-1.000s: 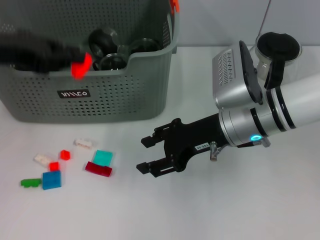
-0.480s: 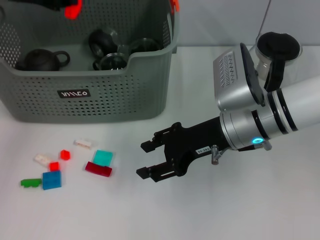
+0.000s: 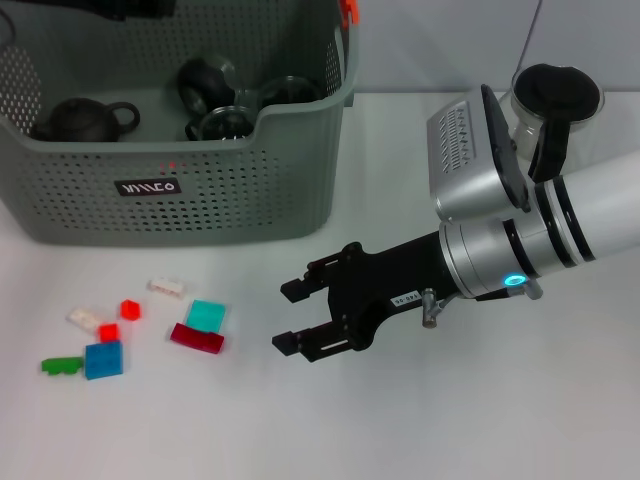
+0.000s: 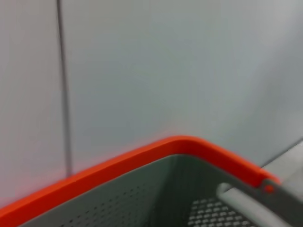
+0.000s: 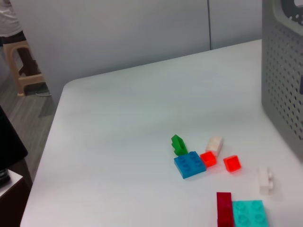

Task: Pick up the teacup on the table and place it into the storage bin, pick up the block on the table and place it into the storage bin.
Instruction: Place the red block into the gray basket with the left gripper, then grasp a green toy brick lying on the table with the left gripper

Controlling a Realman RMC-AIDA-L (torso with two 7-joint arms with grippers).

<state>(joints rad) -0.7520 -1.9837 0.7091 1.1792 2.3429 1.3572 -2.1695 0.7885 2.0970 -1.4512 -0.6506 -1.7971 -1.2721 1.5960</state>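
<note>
On my head feed, the storage bin (image 3: 180, 190) sits at the far left of the white table (image 3: 450, 430), its black label (image 3: 147, 187) carrying white lettering I cannot read with confidence. An orange tab (image 3: 349, 10) marks its far right rim. Inside it, a dark teapot (image 3: 85, 118) rests at the left, and beside it lie round dark pieces (image 3: 225, 100) that may be teacups, though the wall half hides them.

My left gripper (image 3: 125, 8) is a dark shape cut off by the top edge above the bin; I cannot tell how its fingers stand or whether they hold anything. Its wrist camera gives me only the bin's orange rim (image 4: 142, 165) and perforated grey wall against a pale backdrop.

My right gripper (image 3: 292, 318) hangs over bare table in front of the bin's right corner, fingers spread wide with nothing between them and touching nothing.

The blocks lie loose on the table in front of the bin, well to the left of that gripper: a dark red block (image 3: 197, 338) touching a teal block (image 3: 206, 316), a blue block (image 3: 103, 359), a green block (image 3: 61, 365), two small red blocks (image 3: 130, 309) and two white blocks (image 3: 166, 287). A dark-lidded clear jug (image 3: 555, 105) stands at far right, partly behind the right arm
</note>
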